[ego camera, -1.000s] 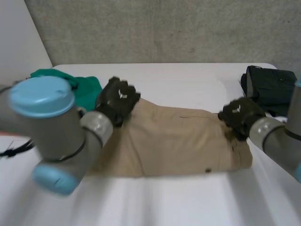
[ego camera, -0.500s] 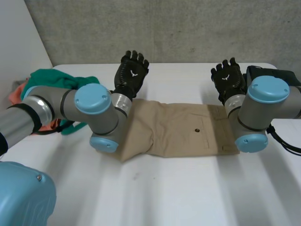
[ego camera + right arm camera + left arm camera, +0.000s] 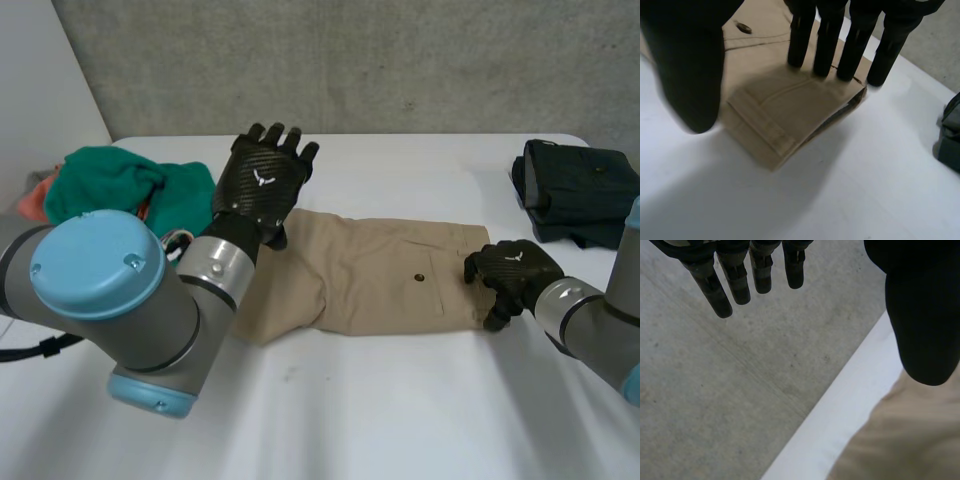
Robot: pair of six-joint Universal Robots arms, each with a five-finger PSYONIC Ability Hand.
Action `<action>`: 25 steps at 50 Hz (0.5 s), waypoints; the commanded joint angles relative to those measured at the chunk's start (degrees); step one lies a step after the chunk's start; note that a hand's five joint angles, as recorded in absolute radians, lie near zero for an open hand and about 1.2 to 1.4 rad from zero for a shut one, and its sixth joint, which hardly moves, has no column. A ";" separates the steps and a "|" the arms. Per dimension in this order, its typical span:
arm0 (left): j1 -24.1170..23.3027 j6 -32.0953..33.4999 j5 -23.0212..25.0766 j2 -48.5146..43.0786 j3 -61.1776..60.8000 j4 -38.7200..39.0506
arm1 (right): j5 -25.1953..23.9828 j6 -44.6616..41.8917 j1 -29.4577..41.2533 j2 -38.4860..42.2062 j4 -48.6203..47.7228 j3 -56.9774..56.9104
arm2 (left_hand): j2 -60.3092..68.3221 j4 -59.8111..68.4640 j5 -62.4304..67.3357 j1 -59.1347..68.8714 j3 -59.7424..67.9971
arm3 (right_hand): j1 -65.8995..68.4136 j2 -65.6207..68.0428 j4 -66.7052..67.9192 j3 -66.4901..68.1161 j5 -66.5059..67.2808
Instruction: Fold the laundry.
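Tan trousers (image 3: 370, 275) lie folded in a long strip across the white table (image 3: 400, 420). My left hand (image 3: 262, 185) is raised over their left end, fingers (image 3: 735, 280) straight and spread, holding nothing; a bit of the tan cloth (image 3: 900, 440) lies below its thumb. My right hand (image 3: 510, 272) is low at the waistband end. In the right wrist view its fingers (image 3: 827, 45) point straight down at the far edge of the waistband (image 3: 785, 110), and the thumb (image 3: 690, 75) stands apart beside the cloth.
A heap of green cloth (image 3: 130, 190) with some orange cloth (image 3: 35, 200) sits at the back left. A folded dark garment stack (image 3: 580, 190) lies at the back right, close to my right arm. A concrete wall runs behind the table.
Both hands let go of the trousers and rose open past the far edge; the trousers now lie folded narrower. The left hand stays raised; the right has come down to the waistband end.
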 commanded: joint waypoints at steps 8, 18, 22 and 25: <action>0.32 -0.43 -0.23 2.69 -1.69 0.01 | 4.79 -6.42 -6.87 -2.32 -8.85 2.58 | -1.65 -1.49 -2.73 -1.27 -1.77 | 43.89 43.74 44.96 44.94 44.86; 1.28 -0.52 -0.14 6.30 -4.85 0.01 | 3.04 -18.39 -14.01 -4.25 -6.91 2.67 | -1.65 -1.49 -2.73 -1.27 -1.77 | 43.89 43.74 44.96 44.94 44.86; 1.55 -0.69 -0.23 6.74 -5.29 0.01 | -1.96 -15.06 -8.58 -5.04 -9.71 1.36 | -1.65 -1.49 -2.73 -1.27 -1.77 | 43.89 43.74 44.96 44.94 44.86; 1.98 -1.48 -0.41 7.27 -5.47 0.01 | -6.27 -14.52 -2.87 -7.49 -14.71 2.05 | -1.65 -1.49 -2.73 -1.27 -1.77 | 43.89 43.74 44.96 44.94 44.86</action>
